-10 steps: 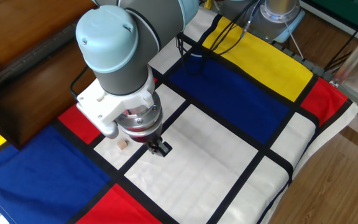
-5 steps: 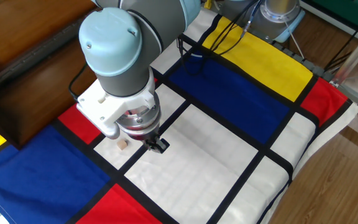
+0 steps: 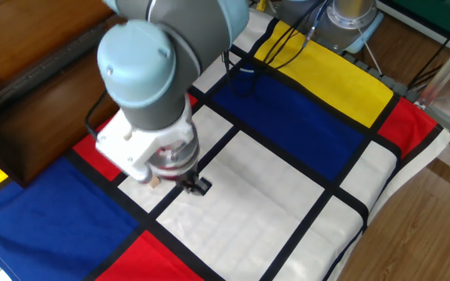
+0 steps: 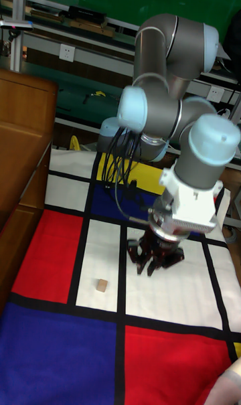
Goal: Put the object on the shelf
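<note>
Tall fixed view: cube point(image 4: 101, 285) beside shelf point(image 4: 23, 150), arm point(image 4: 175, 117) apart.

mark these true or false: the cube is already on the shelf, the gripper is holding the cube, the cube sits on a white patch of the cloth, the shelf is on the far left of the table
1. The wooden cube is already on the shelf. False: it lies on the cloth.
2. The gripper is holding the cube. False: the cube lies apart from it, untouched.
3. The cube sits on a white patch. True.
4. In the tall fixed view, the shelf stands along the left edge. True.
</note>
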Available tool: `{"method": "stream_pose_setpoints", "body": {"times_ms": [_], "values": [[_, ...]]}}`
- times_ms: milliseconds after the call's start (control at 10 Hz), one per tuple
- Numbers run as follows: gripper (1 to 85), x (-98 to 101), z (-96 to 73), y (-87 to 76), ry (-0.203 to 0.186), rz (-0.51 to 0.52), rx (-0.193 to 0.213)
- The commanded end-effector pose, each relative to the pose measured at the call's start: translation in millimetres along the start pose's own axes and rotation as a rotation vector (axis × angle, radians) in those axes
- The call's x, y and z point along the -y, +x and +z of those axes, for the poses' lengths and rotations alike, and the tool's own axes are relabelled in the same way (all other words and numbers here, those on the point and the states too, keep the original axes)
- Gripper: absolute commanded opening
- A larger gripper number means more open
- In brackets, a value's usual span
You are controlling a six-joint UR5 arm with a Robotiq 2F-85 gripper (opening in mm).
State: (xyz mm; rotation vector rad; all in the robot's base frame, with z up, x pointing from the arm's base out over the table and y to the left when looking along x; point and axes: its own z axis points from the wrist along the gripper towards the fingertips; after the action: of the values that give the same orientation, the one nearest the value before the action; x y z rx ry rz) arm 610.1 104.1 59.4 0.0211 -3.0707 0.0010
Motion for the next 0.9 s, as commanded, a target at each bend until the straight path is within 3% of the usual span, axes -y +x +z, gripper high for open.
{"method": "stream_pose_setpoints", "body": {"times_ms": [0,200,300,500,800], "values": [[27.3,-5.3,40.0,-33.7,-0.02,-0.011,0.04],[28.7,-1.4,66.1,-46.0,-0.018,-0.032,0.068],[30.3,-0.4,70.4,-46.5,-0.021,-0.032,0.071],[32.0,-3.5,68.8,-40.1,-0.068,-0.013,0.056],[40.0,12.5,57.1,-25.4,-0.056,-0.048,0.031]]}}
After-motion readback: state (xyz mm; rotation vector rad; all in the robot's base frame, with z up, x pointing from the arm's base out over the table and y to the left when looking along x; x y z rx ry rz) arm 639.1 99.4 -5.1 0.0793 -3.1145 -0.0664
